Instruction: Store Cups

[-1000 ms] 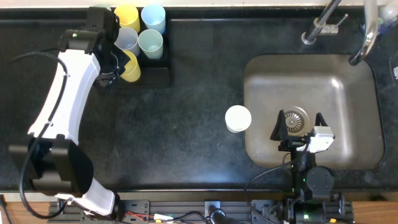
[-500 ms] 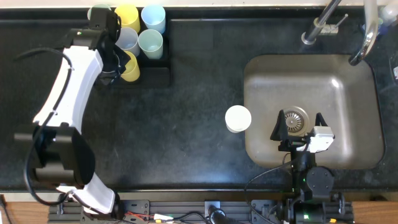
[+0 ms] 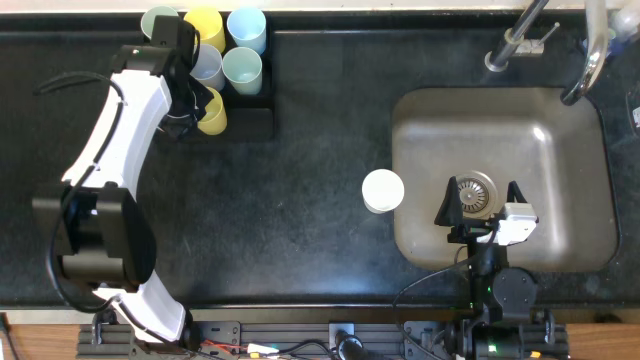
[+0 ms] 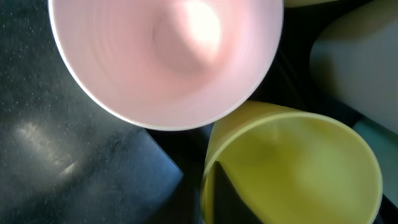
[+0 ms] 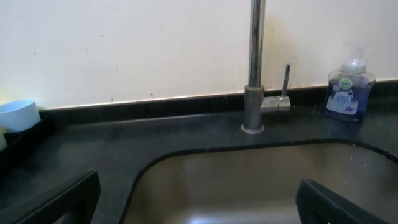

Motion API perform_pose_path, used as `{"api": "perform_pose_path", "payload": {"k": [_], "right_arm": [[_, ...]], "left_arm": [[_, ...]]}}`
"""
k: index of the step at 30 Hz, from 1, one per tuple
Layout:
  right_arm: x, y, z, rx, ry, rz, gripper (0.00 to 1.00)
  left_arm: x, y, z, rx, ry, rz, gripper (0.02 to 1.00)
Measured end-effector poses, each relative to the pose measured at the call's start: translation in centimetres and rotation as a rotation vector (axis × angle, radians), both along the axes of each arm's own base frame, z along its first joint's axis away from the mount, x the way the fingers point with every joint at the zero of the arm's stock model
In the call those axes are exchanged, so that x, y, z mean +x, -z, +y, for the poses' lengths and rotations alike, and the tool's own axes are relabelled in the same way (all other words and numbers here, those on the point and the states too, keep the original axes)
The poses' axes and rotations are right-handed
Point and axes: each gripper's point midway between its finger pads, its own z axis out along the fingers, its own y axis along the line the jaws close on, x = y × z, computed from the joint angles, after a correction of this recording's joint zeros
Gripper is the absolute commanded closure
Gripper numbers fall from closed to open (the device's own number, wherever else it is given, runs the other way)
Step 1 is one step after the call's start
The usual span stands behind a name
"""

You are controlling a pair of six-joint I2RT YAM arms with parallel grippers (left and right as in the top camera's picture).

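A black tray (image 3: 255, 122) at the back left holds several upright cups: green (image 3: 158, 20), yellow (image 3: 205, 22), blue (image 3: 246, 26), pale (image 3: 207, 62) and teal (image 3: 242, 69). My left gripper (image 3: 192, 108) is at the tray's front, just opening around the rim of a second yellow cup (image 3: 212, 110). That yellow cup (image 4: 298, 168) has one dark finger (image 4: 224, 196) inside it, and a pale pink cup (image 4: 165, 56) stands right beside it. A white cup (image 3: 383, 190) stands alone on the counter beside the sink. My right gripper (image 3: 480, 205) hangs open over the sink, holding nothing.
The steel sink (image 3: 560, 130) fills the right side, with a tap (image 5: 254, 68) and a soap bottle (image 5: 350, 90) behind it. Dark counter (image 3: 280, 230) lies bare between the tray and the sink.
The left arm's upper link has swung slightly toward the back of the counter. The yellow cup in its gripper has barely moved. The right arm is still.
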Motion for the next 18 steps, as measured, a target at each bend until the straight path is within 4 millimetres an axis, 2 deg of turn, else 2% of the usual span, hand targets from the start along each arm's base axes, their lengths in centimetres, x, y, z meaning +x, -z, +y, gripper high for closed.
{"api": "perform_pose_path", "payload": {"k": [1, 7, 10, 13, 15, 18], "right_arm": [[0.0, 0.0, 0.0, 0.0, 0.0, 0.0, 0.007], [0.0, 0.0, 0.0, 0.0, 0.0, 0.0, 0.003], [0.0, 0.0, 0.0, 0.0, 0.0, 0.0, 0.005], [0.0, 0.0, 0.0, 0.0, 0.0, 0.0, 0.003], [0.0, 0.0, 0.0, 0.0, 0.0, 0.0, 0.005], [0.0, 0.0, 0.0, 0.001, 0.0, 0.0, 0.005]], "left_arm": [[0.0, 0.0, 0.0, 0.0, 0.0, 0.0, 0.02], [-0.4, 0.0, 0.1, 0.002, -0.002, 0.014, 0.023], [-1.0, -1.0, 0.2, 0.004, -0.003, 0.009, 0.02], [-1.9, -3.7, 0.2, 0.003, -0.003, -0.035, 0.02], [-3.0, -6.6, 0.3, -0.001, -0.003, -0.092, 0.02], [-5.9, -11.6, 0.5, -0.006, 0.002, -0.188, 0.02]]}}
